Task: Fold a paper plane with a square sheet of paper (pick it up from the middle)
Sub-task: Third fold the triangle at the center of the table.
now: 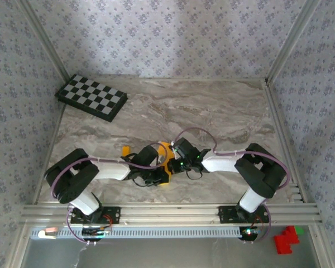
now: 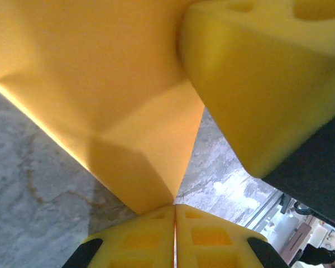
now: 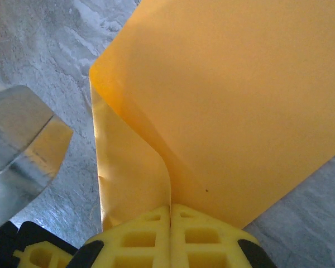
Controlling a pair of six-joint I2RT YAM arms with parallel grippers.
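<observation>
Up close, left hand [image 2: 175,211] and right hand [image 3: 171,210] each pinched the square sheet of paper [image 3: 240,106]; overhead, a checkered board [image 1: 92,97] lay far-left on the worktop [image 1: 223,111].

- My left claw [image 2: 175,223] and right claw [image 3: 171,220] crowd the near middle, both pinching the square sheet of paper [image 3: 229,100].
- A small orange block [image 1: 125,151] sits just left of them.
- The checkered board [image 1: 92,97] fills the far left corner; the far right desk [image 1: 223,111] lies open.
</observation>
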